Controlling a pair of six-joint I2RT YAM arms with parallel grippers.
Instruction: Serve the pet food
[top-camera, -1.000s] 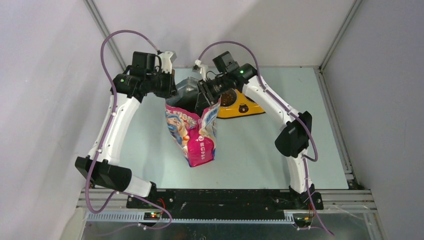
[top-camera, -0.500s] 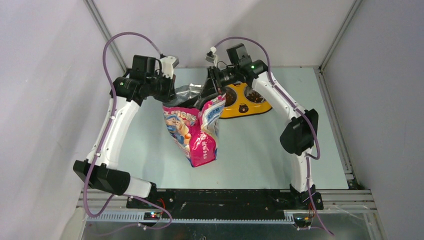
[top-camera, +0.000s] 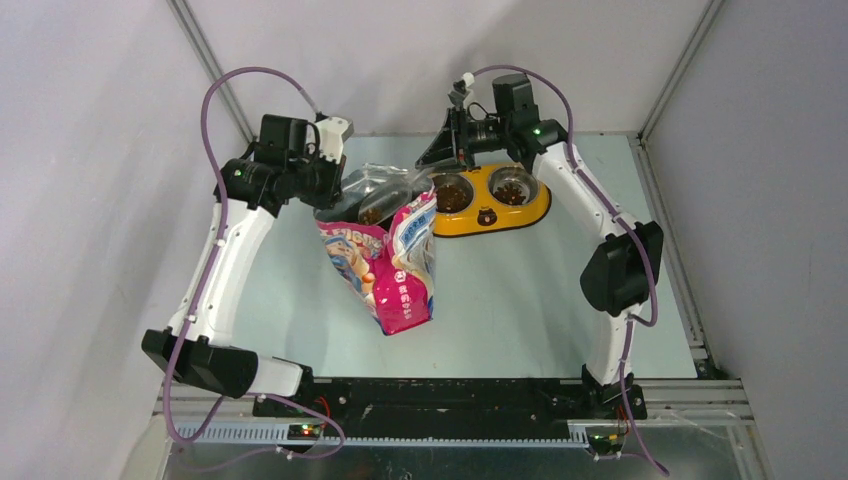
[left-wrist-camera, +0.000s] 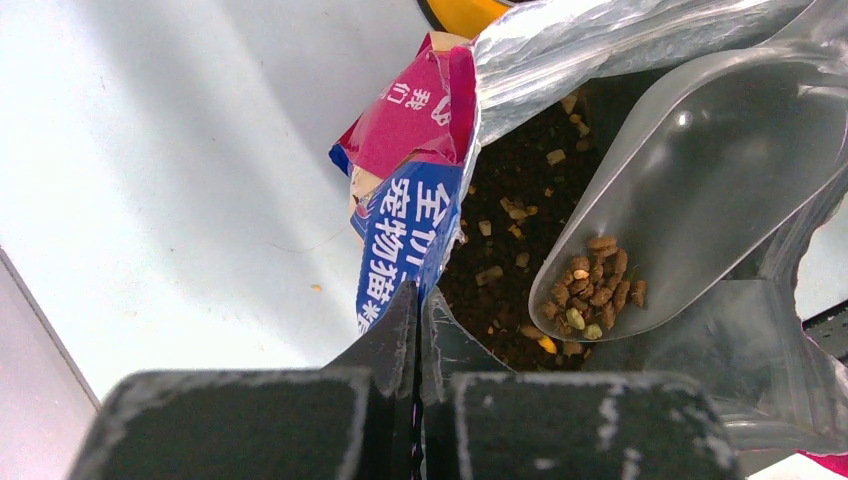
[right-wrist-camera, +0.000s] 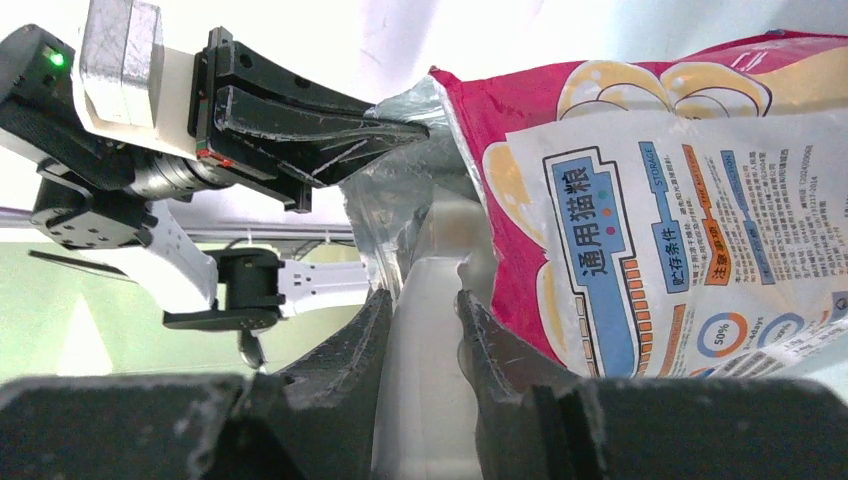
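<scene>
Pet food (left-wrist-camera: 597, 292): only a small heap sits in the clear scoop (left-wrist-camera: 700, 160), and the rest is down in the bag (top-camera: 390, 275) and in the yellow double bowl. Right gripper (right-wrist-camera: 420, 300) is clamped on the scoop's handle, while left gripper (left-wrist-camera: 418, 305) pinches the bag's rim. Risk imo: the scoop snags the foil lip coming out and flicks kibble onto the table (top-camera: 500, 300) short of the yellow bowl (top-camera: 490, 222) just right of the bag. Or the rim slips and the bag flops.

Yellow double bowl (top-camera: 488, 216) on pale table (top-camera: 520, 290), clear scoop (left-wrist-camera: 700, 170)
</scene>
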